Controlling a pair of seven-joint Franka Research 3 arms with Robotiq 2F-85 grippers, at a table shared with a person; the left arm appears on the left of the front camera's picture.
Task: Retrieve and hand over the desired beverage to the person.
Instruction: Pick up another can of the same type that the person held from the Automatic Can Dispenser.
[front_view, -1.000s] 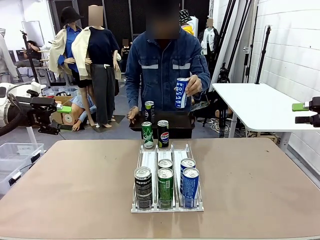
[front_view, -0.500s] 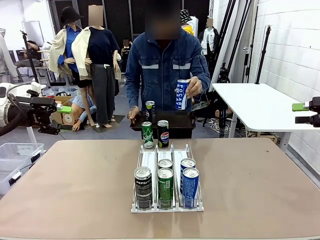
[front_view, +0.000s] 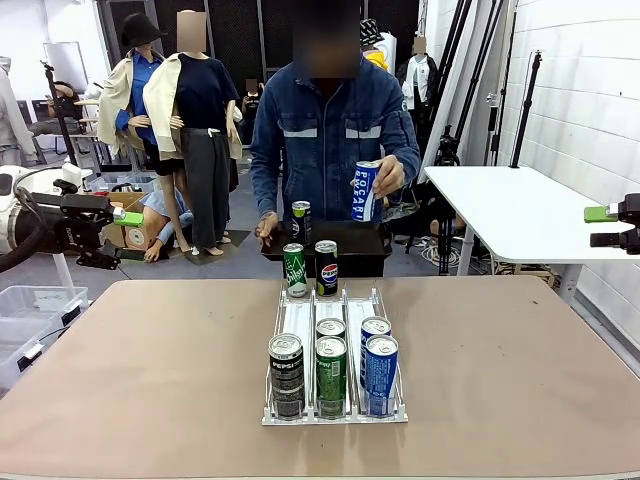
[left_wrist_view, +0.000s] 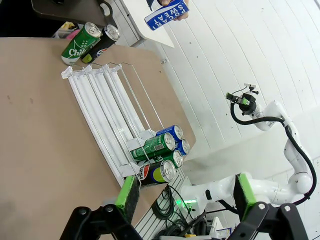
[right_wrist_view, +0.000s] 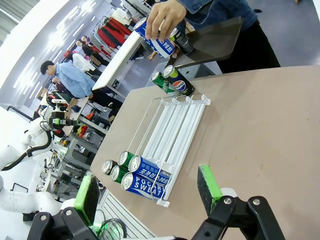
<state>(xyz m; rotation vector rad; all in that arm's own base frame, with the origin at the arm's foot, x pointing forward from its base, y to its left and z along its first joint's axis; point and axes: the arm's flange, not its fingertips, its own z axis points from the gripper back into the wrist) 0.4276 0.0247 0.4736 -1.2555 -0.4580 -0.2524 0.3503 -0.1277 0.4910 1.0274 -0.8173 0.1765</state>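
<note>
The person's hand (front_view: 388, 174) is gripping a blue Pocari Sweat can (front_view: 364, 190) beyond the table's (front_view: 520, 350) far edge, apparently showing the drink wanted; matching cans (front_view: 380, 366) are sitting at the rack's (front_view: 298, 312) near-right corner while the left gripper (left_wrist_view: 186, 185) and right gripper (right_wrist_view: 148, 190) are gaping empty.

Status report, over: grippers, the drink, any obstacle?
Left gripper open, right gripper open, both away from the rack. Person holds a blue can; five cans at the rack's front. Path looks free.

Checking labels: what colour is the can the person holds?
Blue metal can, white lettering; front view best.
</note>
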